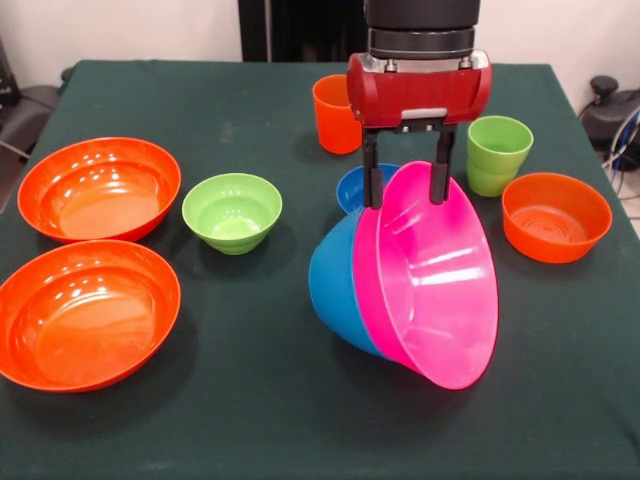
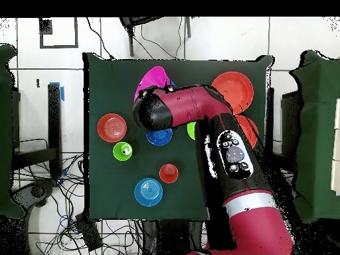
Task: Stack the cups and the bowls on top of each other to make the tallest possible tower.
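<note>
My gripper (image 1: 405,195) is open at the top rim of the large pink bowl (image 1: 440,290). The pink bowl is tilted on its side with the large blue bowl (image 1: 335,290) nested behind it; it also shows in the overhead view (image 2: 151,80). Two large orange bowls (image 1: 100,188) (image 1: 85,312) lie at the left. A lime green bowl (image 1: 232,211) stands mid-table. A dark blue bowl (image 1: 352,188) is partly hidden behind the pink one. An orange cup (image 1: 335,113), a lime green cup (image 1: 497,153) and a small orange bowl (image 1: 556,216) stand around the gripper.
In the overhead view a light blue bowl (image 2: 148,191) and the orange cup (image 2: 169,173) stand on the robot's side of the table (image 2: 106,199). The arm (image 2: 199,109) hides part of the middle. Cables lie on the floor around the table.
</note>
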Action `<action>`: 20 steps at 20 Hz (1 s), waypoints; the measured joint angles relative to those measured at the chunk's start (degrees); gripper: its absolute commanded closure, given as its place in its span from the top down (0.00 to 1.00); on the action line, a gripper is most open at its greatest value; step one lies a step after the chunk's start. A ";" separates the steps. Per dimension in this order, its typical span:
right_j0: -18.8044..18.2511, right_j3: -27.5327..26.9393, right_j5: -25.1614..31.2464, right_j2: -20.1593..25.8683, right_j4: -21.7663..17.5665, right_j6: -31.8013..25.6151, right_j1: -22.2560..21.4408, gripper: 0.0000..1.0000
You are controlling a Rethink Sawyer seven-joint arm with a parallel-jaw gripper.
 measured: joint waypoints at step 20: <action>-0.97 0.10 -0.07 -0.17 0.04 0.00 1.90 1.00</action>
